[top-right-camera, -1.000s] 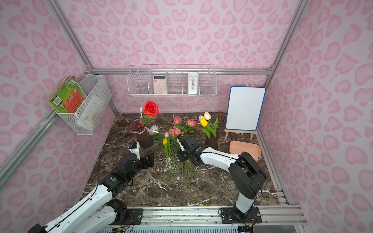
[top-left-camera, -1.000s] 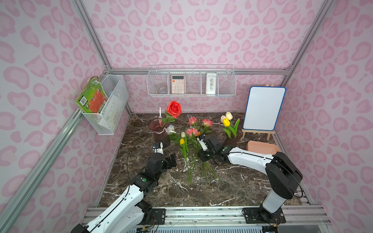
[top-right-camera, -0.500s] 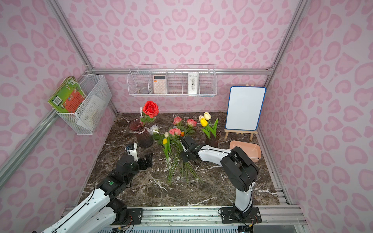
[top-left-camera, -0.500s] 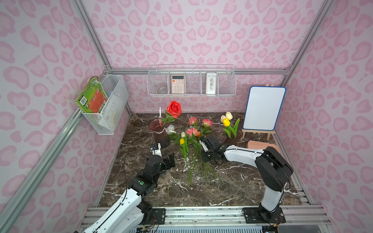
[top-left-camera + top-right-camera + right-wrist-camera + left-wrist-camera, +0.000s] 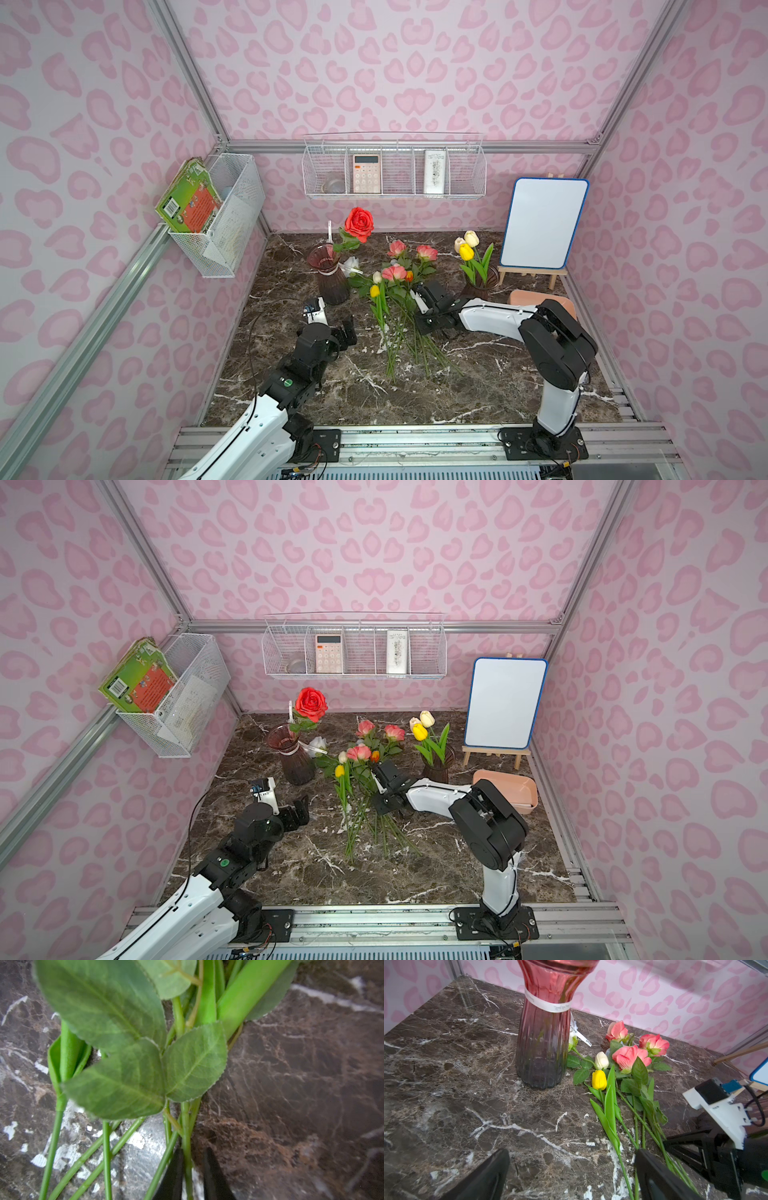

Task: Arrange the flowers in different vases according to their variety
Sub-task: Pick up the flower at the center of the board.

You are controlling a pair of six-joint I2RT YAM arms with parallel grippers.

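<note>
A pile of flowers (image 5: 395,291), pink roses with yellow, cream and orange tulips, lies on the marble between two vases. The left vase (image 5: 330,276) with a white neck band holds a red rose (image 5: 359,222). Yellow and cream tulips (image 5: 466,247) stand in the right vase (image 5: 480,286). My right gripper (image 5: 419,326) is low over the pile's stems. In the right wrist view its fingers (image 5: 174,1169) straddle one green stem (image 5: 187,1167); one touches it and a thin gap shows at the other. My left gripper (image 5: 347,330) stands wide open and empty, left of the stems (image 5: 623,1159).
A whiteboard on an easel (image 5: 542,224) stands at the back right, with a peach tray (image 5: 507,789) in front of it. Wire baskets (image 5: 392,170) hang on the back and left walls.
My right gripper has come down onto the stems and its fingers have narrowed around one stem. The left arm has barely moved.
</note>
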